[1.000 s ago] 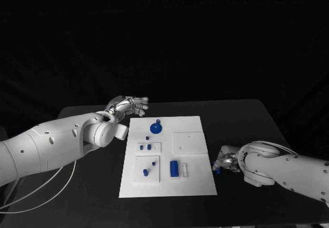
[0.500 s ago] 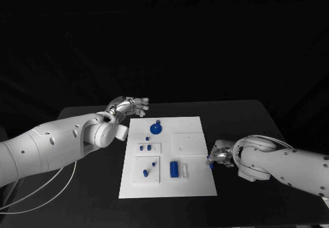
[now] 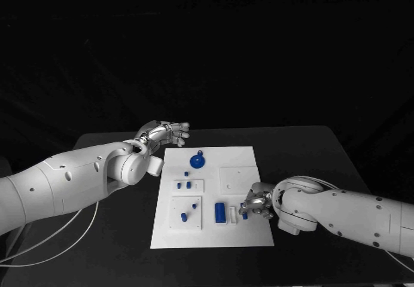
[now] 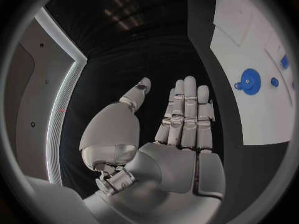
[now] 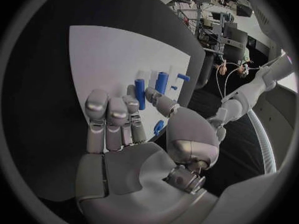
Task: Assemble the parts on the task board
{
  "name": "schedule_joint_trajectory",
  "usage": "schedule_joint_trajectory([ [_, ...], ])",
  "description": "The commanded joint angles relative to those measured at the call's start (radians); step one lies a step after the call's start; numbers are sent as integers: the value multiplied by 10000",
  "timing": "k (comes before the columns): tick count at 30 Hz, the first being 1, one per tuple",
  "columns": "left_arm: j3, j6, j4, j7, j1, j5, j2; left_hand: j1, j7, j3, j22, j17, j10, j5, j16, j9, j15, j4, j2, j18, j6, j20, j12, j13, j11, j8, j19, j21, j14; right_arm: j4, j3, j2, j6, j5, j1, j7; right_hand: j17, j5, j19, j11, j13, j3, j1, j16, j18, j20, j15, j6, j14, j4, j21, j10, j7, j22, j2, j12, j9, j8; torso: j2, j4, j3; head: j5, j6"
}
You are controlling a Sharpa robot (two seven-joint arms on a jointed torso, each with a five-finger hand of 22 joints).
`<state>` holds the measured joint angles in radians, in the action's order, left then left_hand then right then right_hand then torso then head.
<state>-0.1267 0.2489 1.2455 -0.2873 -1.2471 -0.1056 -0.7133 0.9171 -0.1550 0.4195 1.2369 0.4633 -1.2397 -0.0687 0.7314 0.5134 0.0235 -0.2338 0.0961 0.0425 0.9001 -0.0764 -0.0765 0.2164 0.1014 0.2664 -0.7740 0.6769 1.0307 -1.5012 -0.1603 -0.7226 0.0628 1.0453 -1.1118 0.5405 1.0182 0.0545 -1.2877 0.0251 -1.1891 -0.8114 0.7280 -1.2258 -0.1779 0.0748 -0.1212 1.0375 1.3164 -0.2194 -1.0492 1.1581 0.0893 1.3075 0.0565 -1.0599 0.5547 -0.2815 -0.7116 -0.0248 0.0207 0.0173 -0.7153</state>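
A black table [image 3: 302,143] lies before me, with the white task board [image 3: 241,164] flat in its middle, long side running away from me. My left hand [image 3: 164,133] hangs above the table just beyond the board's far left corner, holding nothing; from the left wrist camera its fingers [image 4: 187,112] are straight and close together, with the thumb set apart. My right hand [image 3: 257,204] is over the near right part of the board, its fingers curled, and it pinches a small blue part [image 3: 245,216] between thumb and fingers; in the right wrist camera that blue piece [image 5: 159,127] peeps out beside the thumb. Just beside this hand, on the board, stands a blue cylinder [image 3: 219,210] with an empty white slotted holder next to it. To the left of these lies a raised square plate [image 3: 185,212] carrying small blue pieces. Further from me, a smaller plate [image 3: 189,185] holds a few more blue bits. Near the board's far edge rests a round blue disc [image 3: 197,160]. A bare square plate [image 3: 236,178] lies on the right half.
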Motion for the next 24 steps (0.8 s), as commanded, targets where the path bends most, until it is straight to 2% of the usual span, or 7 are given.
schedule_joint_trajectory([
  [1,6,-155,22,-59,-7,49,32,-83,8,-41,12,16,48,-23,-67,-15,37,41,-58,100,-21,50,1,-11,-1,59,-18,-65,15,159,-21,168,12,-443,78,-60,-1,-16,-32,-17,8,68,-115,31,-839,-27,-66,81,3,-10,-52,68,-18,146,-6,50,-12,-26,0,-2,4,36,-17],
  [9,6,-163,25,-60,-8,49,46,-90,9,-42,14,21,46,-22,-72,-16,37,47,-60,99,-19,51,0,-11,-2,61,-17,-70,15,422,-54,482,-5,-583,304,-109,0,-15,-23,-15,9,135,-215,30,-839,-22,-69,83,-1,-12,-52,68,-20,145,-28,60,-24,-18,0,-11,5,81,-43],
  [13,6,-159,20,-51,-8,49,38,-93,9,-42,16,24,46,-22,-74,-17,38,50,-63,99,-18,51,-1,-11,-2,62,-17,-73,15,518,-54,579,-11,-582,330,-154,0,-15,-21,-15,8,158,-249,29,-839,-19,-70,84,-3,-12,-53,68,-20,145,-36,62,-28,-16,3,-5,15,117,-65],
  [24,6,-173,21,-29,-8,49,41,-99,9,-43,19,31,45,-21,-80,-19,38,57,-66,99,-18,51,-2,-11,-3,63,-18,-78,15,670,-53,703,-10,-582,350,-213,2,-12,-19,-14,6,183,-285,27,-839,-14,-72,86,-4,-13,-54,68,-21,145,-54,64,-32,-13,1,-8,7,177,-69],
])
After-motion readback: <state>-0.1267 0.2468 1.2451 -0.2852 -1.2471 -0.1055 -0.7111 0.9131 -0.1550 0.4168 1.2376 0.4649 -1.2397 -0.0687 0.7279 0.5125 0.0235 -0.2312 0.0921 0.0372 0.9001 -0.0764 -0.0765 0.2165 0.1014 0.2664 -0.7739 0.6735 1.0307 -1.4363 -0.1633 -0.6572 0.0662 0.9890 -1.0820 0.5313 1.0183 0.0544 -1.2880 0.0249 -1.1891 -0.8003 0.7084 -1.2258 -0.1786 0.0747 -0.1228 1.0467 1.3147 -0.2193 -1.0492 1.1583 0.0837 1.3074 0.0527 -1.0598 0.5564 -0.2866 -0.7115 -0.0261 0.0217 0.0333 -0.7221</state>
